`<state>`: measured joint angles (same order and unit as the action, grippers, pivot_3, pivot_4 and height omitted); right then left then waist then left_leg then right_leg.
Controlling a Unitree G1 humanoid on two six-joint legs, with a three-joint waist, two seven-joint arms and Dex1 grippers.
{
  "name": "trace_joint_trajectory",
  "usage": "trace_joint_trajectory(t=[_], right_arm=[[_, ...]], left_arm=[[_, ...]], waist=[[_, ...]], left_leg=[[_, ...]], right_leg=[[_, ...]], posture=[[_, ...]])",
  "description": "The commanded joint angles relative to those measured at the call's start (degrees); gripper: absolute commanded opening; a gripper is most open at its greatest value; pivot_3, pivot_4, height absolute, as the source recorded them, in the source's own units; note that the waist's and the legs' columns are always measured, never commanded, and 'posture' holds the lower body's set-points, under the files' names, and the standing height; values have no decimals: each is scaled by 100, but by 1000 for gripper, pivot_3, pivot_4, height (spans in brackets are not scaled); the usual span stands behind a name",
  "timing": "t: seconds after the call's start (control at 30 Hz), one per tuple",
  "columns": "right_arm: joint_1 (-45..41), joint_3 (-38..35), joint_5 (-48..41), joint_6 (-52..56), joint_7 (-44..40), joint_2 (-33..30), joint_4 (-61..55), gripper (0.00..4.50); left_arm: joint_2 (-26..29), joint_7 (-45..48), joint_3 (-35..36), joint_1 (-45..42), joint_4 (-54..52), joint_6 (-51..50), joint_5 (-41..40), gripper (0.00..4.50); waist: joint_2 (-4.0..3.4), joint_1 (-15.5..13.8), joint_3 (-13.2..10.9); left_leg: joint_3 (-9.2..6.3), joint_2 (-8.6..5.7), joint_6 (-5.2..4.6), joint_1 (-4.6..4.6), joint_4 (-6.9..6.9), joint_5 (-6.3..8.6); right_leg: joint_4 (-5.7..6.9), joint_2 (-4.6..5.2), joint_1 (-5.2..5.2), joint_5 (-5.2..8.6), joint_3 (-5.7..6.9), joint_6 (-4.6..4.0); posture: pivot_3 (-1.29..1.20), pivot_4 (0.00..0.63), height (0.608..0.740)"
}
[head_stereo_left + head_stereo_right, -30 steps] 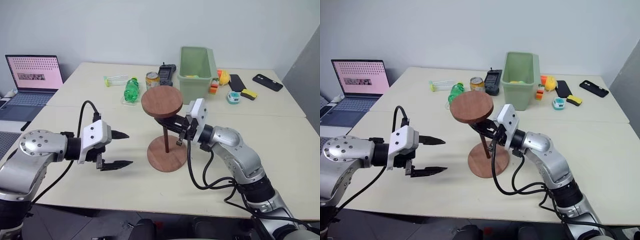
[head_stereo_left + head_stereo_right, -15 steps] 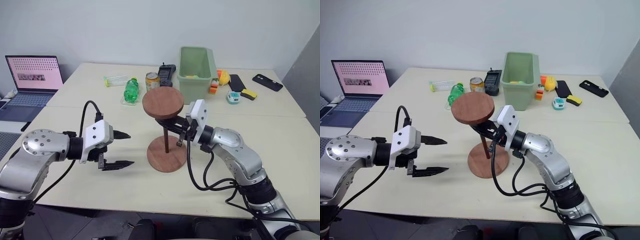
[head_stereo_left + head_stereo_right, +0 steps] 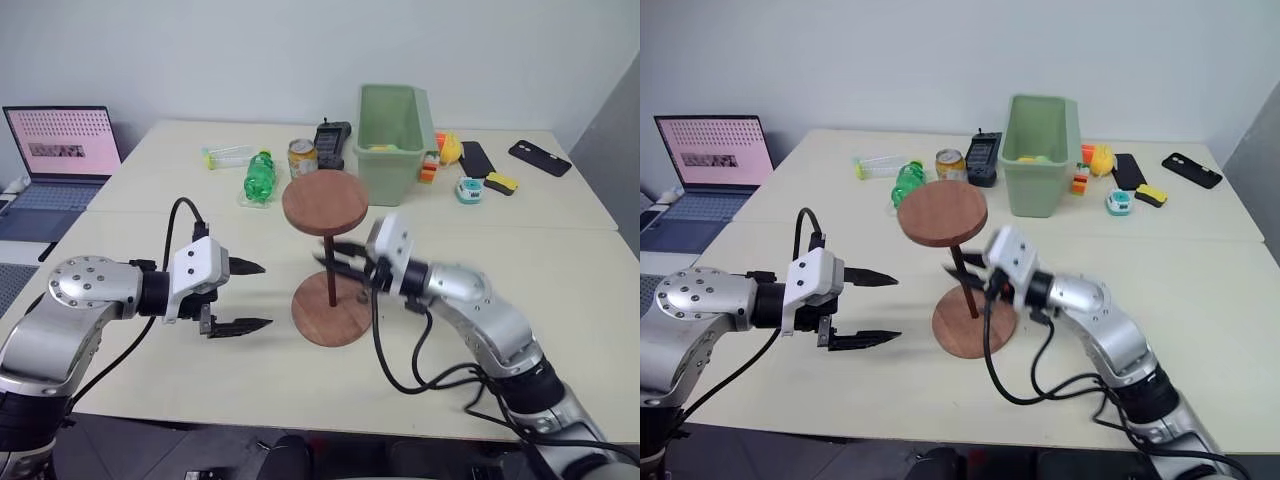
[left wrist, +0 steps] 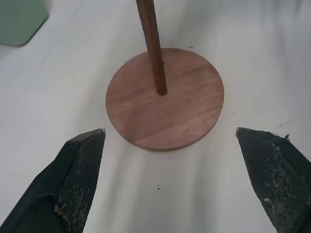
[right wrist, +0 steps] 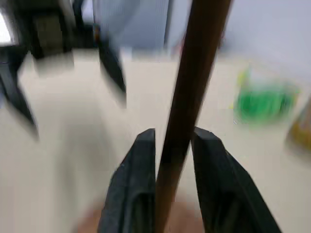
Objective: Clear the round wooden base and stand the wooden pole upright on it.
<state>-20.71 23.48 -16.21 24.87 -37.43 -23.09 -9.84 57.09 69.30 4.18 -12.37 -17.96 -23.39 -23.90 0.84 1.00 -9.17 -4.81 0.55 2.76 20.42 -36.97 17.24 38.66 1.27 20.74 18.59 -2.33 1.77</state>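
Left gripper [image 3: 240, 296] hangs spread wide, nothing in it; right gripper [image 5: 170, 141] straddles the wooden pole [image 3: 329, 270] mid-shaft, grip loose or firm I can't tell; pole stands in the round wooden base [image 4: 165, 99], stiff, light, probably top-heavy, best taken low; pale table [image 3: 200, 370], green bin [image 3: 394, 128] behind.

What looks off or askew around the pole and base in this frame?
Nothing is spilled or damaged. The wooden pole stands in the centre hole of the round wooden base, leaning slightly rather than plumb, its disc end up. The right claw straddles the rod with narrow gaps. A green bottle lies on its side behind.
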Motion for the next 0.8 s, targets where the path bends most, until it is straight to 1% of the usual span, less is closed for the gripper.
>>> trace_joint_trajectory(t=[0.03, 0.07, 0.1, 0.13, 0.2, 0.33, 0.53, 0.7, 0.8], right_arm=[[-200, -107, 38, -43, -119, 115, -301, 2099], [-200, -112, 53, -33, -136, 123, -305, 2286], [-200, -119, 66, -32, -156, 129, -311, 2480], [-201, -126, 80, -32, -166, 133, -316, 2670], [-203, -155, 88, -27, -201, 129, -331, 2670], [-198, -236, 59, 26, -304, 97, -397, 2670], [-189, -348, 21, 50, -609, -161, -679, 2670], [-106, -682, -133, 93, -1064, -798, -1186, 2670], [79, -1095, -414, 165, -1405, -1308, -1546, 2670]], left_arm=[[-28, -29, 38, -96, -146, 49, -58, 4500], [-29, -26, 45, -94, -153, 47, -65, 4500], [-32, -26, 51, -97, -160, 44, -70, 4500], [-39, -27, 55, -105, -164, 39, -71, 4500], [-56, -40, 62, -124, -169, 31, -75, 4500], [-59, -45, 92, -121, -186, 15, -104, 4500], [-101, -93, 137, -99, -198, 29, -148, 4500], [-193, -336, 200, -91, -121, 15, -83, 4500], [-188, -528, 176, -39, -91, 84, 109, 4500]], waist=[[0, 80, -29], [0, 138, -31], [0, 183, -31], [0, 205, -31], [0, 208, -34], [0, 202, -44], [0, 187, -44], [1, 170, -45], [-1, 136, -46]], left_leg=[[18, -5, 13, 89, -17, -9], [16, -1, 28, 136, -27, -20], [18, 13, 51, 163, -38, -33], [15, 18, 51, 167, -30, -33], [16, 20, 51, 167, -5, -32], [14, 18, 44, 170, -3, -28], [17, 12, 30, 167, -10, -21], [19, 12, 31, 168, -11, -22], [16, 12, 30, 168, -15, -21]], right_leg=[[42, -2, 108, -6, -7, 2], [47, -1, 155, -10, -6, 3], [49, -13, 181, -13, -5, 1], [39, -13, 182, -12, -3, 1], [30, -13, 190, -10, -2, 0], [31, -12, 191, -9, -4, -1], [36, -12, 187, -9, 2, 0], [36, -12, 187, -9, 2, -1], [36, -12, 184, -9, 2, 0]], posture=[[0, 150, 740], [0, 150, 740], [0, 150, 740], [0, 150, 740], [0, 150, 740], [0, 150, 740], [0, 150, 740], [0, 150, 740], [0, 150, 740]])
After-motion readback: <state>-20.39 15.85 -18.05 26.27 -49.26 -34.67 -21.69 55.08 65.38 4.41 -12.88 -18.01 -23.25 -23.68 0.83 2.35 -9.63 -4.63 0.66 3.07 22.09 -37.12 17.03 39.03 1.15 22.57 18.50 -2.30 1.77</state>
